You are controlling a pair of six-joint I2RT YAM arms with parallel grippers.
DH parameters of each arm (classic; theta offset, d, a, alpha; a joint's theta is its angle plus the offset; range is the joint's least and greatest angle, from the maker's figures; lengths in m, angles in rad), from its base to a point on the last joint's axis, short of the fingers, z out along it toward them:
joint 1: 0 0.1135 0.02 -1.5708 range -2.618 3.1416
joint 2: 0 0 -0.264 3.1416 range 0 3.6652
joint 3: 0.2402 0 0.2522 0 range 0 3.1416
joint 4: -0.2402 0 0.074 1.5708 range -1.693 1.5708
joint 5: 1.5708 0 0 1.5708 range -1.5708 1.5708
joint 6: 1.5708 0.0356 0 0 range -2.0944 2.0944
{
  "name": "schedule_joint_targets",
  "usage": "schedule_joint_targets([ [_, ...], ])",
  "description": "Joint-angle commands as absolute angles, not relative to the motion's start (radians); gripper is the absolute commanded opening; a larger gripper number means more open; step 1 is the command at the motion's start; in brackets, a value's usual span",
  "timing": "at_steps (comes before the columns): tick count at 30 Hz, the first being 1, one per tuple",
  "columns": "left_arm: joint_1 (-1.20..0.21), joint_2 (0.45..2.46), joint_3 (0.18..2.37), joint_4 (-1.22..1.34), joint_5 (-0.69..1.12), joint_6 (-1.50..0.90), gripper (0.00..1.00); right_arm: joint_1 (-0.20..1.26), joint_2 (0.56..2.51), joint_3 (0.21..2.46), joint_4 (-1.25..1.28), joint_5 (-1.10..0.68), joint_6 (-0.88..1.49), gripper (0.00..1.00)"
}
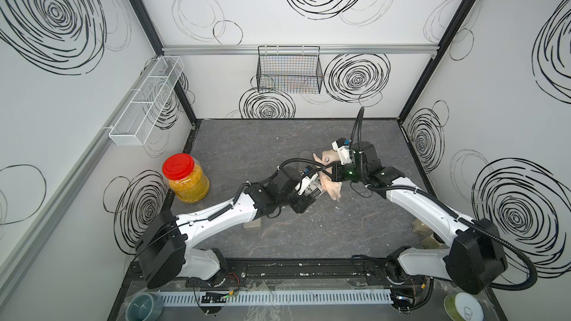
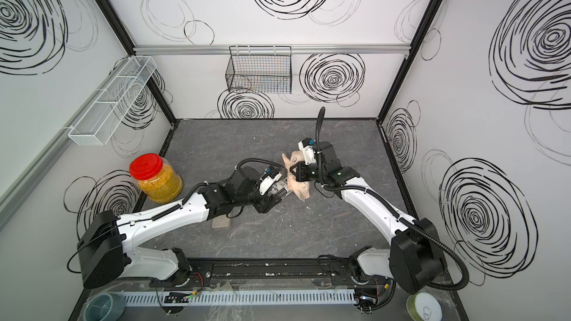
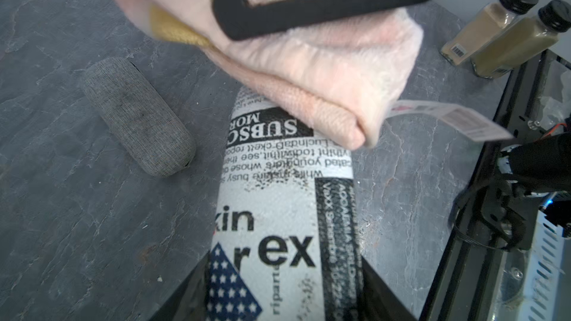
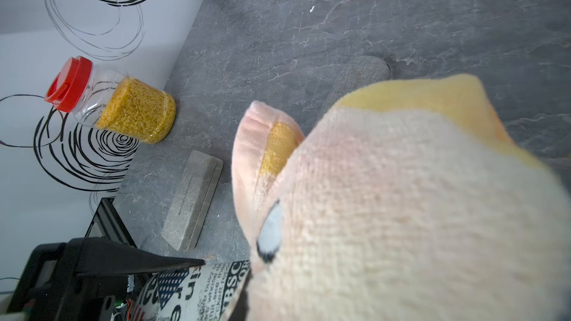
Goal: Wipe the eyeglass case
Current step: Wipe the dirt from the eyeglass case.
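Observation:
The eyeglass case [image 3: 287,211] has a newspaper print with a small flag patch. My left gripper [image 3: 284,260] is shut on its near end, one black finger on each side, and holds it above the grey table [image 1: 278,149]. A folded pale pink cloth [image 3: 324,66] with a yellow patch lies over the case's far end. My right gripper [image 1: 332,174] is shut on the cloth; one of its black fingers [image 3: 309,4] lies across the cloth. The cloth [image 4: 401,211] hides the jaws in the right wrist view. Both top views show case [image 2: 279,188] and cloth [image 2: 298,188] at mid-table.
A grey fabric case [image 3: 136,118] lies on the table near the held one. A flat grey marbled case [image 1: 252,225] sits under the left arm. A red-lidded jar [image 1: 187,177] stands at the left wall. Two spice bottles [image 3: 494,26] stand by the right arm's base.

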State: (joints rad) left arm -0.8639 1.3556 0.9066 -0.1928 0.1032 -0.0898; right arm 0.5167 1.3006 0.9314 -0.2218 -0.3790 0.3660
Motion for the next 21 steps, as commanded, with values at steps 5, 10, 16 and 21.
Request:
schedule_joint_targets([
  [5,-0.863,1.328,0.910,-0.037,0.130,-0.127,0.62,0.676,1.283,0.948,-0.183,-0.515,0.279,0.02],
  [10,-0.813,1.299,0.874,0.031,0.262,-0.211,0.61,0.636,1.245,0.913,-0.208,-0.385,0.334,0.00],
  [16,-0.728,1.269,0.816,0.121,0.453,-0.364,0.61,0.531,1.121,0.861,-0.211,-0.286,0.357,0.00],
  [21,-0.700,1.279,0.799,0.191,0.559,-0.474,0.61,0.625,1.023,0.799,-0.068,-0.349,0.314,0.01],
])
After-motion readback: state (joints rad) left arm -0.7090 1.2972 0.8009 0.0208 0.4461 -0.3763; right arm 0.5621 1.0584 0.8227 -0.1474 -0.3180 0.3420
